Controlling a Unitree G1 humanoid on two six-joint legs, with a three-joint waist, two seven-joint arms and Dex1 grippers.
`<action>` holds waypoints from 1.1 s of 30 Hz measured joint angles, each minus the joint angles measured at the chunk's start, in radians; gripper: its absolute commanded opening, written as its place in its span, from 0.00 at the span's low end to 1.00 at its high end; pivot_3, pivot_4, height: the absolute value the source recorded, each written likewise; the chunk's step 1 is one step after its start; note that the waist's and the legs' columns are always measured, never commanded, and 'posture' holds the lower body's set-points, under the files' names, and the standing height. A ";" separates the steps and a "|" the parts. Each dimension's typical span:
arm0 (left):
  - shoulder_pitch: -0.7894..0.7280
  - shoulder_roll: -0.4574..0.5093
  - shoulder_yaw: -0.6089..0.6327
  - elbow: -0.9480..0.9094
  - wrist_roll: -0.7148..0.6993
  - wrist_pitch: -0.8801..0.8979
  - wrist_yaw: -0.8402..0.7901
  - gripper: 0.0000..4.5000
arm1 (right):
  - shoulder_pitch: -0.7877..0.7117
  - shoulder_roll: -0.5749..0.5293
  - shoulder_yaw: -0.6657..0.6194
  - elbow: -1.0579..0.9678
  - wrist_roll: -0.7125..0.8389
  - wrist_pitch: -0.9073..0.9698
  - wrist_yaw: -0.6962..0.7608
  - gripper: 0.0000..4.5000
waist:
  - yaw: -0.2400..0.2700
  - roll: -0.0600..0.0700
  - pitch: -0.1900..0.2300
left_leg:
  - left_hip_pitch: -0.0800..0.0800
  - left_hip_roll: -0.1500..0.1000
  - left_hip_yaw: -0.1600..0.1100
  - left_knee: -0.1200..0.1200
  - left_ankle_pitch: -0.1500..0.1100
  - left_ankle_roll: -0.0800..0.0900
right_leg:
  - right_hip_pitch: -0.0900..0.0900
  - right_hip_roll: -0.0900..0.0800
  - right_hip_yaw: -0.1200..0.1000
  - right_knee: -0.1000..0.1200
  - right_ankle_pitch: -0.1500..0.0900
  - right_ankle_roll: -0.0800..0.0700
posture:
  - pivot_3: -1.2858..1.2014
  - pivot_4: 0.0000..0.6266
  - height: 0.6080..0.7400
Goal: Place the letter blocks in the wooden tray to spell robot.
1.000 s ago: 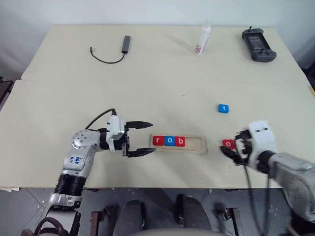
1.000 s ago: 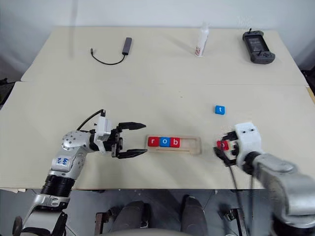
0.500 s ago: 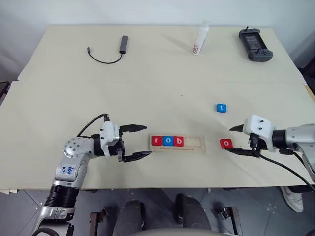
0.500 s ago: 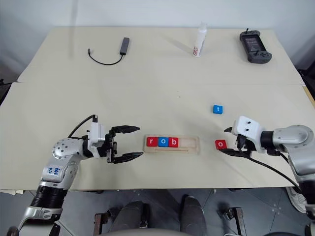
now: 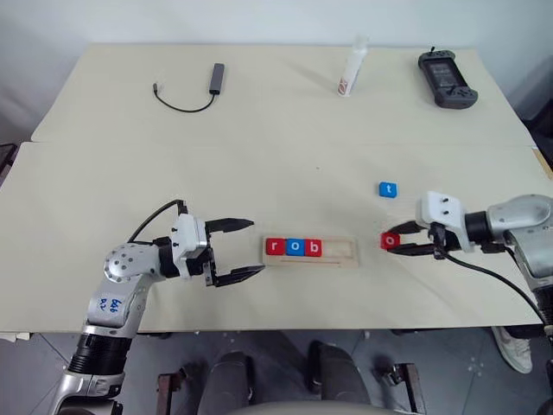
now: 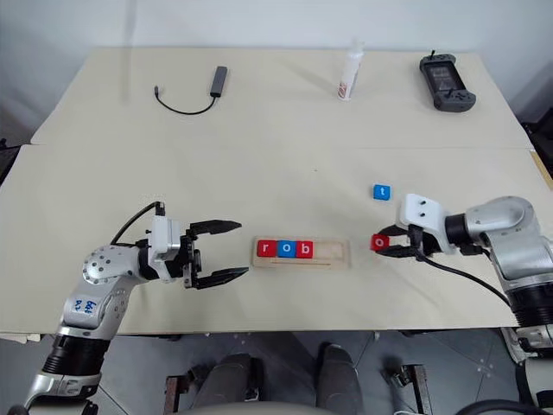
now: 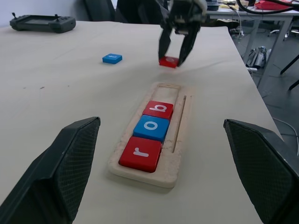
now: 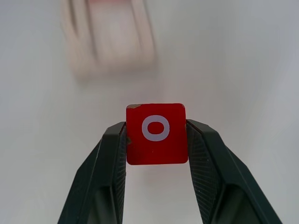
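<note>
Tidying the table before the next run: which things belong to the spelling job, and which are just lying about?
Job: wooden tray holding r, o, b blocks; red o block in right gripper; blue t block.
Lying about: cable, bottle, handheld controller.

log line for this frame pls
tray: r, o, b in | right gripper: shut on red o block | t block: loose | left gripper: open

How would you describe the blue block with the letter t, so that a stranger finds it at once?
Start at the wooden tray near the table's front edge, which holds r, o and b. Look past its empty right end, toward the table's far side: the t block lies flat and alone there. It is the one blue tile outside the tray; the nearby loose tile is red.
</note>
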 measured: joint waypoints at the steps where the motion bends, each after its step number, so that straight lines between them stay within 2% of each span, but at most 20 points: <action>1: 0.002 0.000 0.000 0.000 0.000 0.000 0.002 1.00 | -0.005 0.005 0.003 -0.035 0.007 0.035 -0.002 0.32 | 0.000 0.000 0.000 | 0.000 0.000 0.000 0.000 0.000 0.000 | 0.000 0.000 0.000 0.000 0.000 0.000 | 0.52 0.24 1.00; 6: 0.011 -0.005 -0.002 -0.001 -0.001 0.000 0.005 1.00 | -0.052 0.080 0.110 -0.178 -0.023 0.202 -0.068 0.32 | 0.004 0.000 0.000 | -0.001 -0.001 -0.001 0.001 0.000 0.000 | 0.000 0.000 0.000 0.000 0.000 0.000 | 0.52 0.24 1.00; 14: 0.019 -0.007 -0.003 -0.007 -0.001 0.009 0.014 1.00 | -0.066 0.138 0.186 -0.189 -0.086 0.224 -0.133 0.32 | 0.000 0.000 0.000 | -0.002 -0.001 -0.001 0.002 0.000 0.000 | -0.001 0.000 -0.001 0.001 0.000 0.000 | 0.52 0.24 1.00; 15: 0.021 -0.007 -0.003 -0.010 -0.001 0.010 0.016 1.00 | -0.066 0.143 0.186 -0.189 -0.088 0.226 -0.137 0.49 | 0.000 0.000 0.000 | -0.002 -0.001 -0.001 0.002 0.000 0.000 | -0.001 0.000 -0.001 0.001 0.000 0.000 | 0.52 0.24 1.00; 21: 0.028 -0.007 -0.003 -0.034 -0.002 0.015 0.022 1.00 | -0.069 0.146 0.176 -0.206 -0.057 0.268 -0.137 0.93 | 0.001 0.000 0.000 | -0.002 -0.001 -0.001 0.002 0.000 0.000 | -0.001 0.000 -0.001 0.001 0.000 0.000 | 0.52 0.24 1.00; 26: 0.033 -0.007 -0.003 -0.034 -0.002 0.018 0.025 1.00 | -0.059 0.110 0.111 -0.253 -0.009 0.298 -0.124 0.93 | 0.004 0.000 0.000 | -0.002 -0.001 -0.001 0.002 0.000 0.000 | -0.001 0.000 -0.001 0.001 0.000 0.000 | 0.52 0.24 1.00; 27: 0.034 -0.007 -0.003 -0.034 -0.002 0.018 0.025 1.00 | -0.058 0.107 0.108 -0.253 -0.009 0.298 -0.124 0.87 | 0.004 0.000 0.000 | -0.002 -0.001 -0.001 0.002 0.000 0.000 | -0.001 0.000 -0.001 0.001 0.000 0.000 | 0.52 0.24 1.00; 28: 0.038 -0.007 -0.001 -0.034 -0.002 0.018 0.025 1.00 | -0.051 0.094 0.100 -0.252 -0.009 0.299 -0.125 0.85 | 0.003 0.000 0.000 | -0.002 -0.001 -0.001 0.002 0.000 0.000 | -0.001 0.000 -0.001 0.001 0.000 0.000 | 0.52 0.24 1.00; 33: 0.039 -0.007 -0.002 -0.031 -0.003 0.008 0.016 1.00 | 0.021 0.072 0.093 -0.219 -0.027 0.281 -0.147 0.51 | 0.001 0.000 0.000 | -0.002 -0.001 -0.001 0.002 0.000 0.000 | -0.001 0.000 0.000 0.001 0.000 0.000 | 0.52 0.24 1.00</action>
